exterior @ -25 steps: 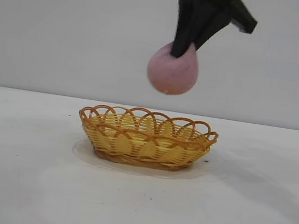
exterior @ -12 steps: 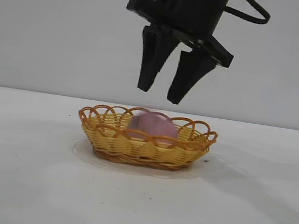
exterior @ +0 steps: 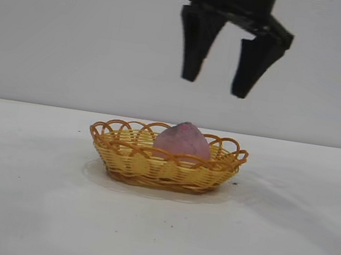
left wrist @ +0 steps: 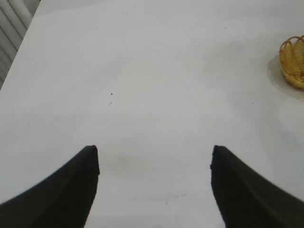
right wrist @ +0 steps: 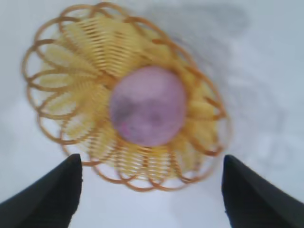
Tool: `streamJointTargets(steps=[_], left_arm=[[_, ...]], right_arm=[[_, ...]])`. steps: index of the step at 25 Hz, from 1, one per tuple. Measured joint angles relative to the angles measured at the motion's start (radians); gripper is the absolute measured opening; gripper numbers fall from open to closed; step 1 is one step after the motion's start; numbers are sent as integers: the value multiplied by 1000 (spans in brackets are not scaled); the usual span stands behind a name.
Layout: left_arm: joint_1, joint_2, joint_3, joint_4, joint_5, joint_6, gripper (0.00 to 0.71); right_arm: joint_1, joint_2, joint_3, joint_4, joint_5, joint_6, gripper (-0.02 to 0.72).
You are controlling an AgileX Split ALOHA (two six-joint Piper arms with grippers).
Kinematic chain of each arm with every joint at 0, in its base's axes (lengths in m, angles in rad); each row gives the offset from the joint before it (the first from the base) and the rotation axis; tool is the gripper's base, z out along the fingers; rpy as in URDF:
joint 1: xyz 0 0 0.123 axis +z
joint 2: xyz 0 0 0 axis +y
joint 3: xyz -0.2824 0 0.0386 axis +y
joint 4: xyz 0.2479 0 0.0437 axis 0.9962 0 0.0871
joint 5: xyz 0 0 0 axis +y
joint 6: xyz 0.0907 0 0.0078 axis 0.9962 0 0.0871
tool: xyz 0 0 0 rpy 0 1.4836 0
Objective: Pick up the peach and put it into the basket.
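One peach sits in the basket; our right gripper hangs above, jaws apart and empty. We lift up, clear of the rim. Left gripper idles open.

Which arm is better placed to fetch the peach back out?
Right. Its open gripper hangs just above the peach in the basket; the left gripper faces bare table, off to the side.
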Motion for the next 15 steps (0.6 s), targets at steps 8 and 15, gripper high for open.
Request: streamJointTargets(steps=[8, 15], left_arm=[[0, 0, 0, 0, 0, 0, 442], [0, 0, 0, 0, 0, 0, 442]], right_arm=[[-160, -12, 9, -33, 2, 31, 524], [-203, -160, 165, -130, 2, 65, 524]])
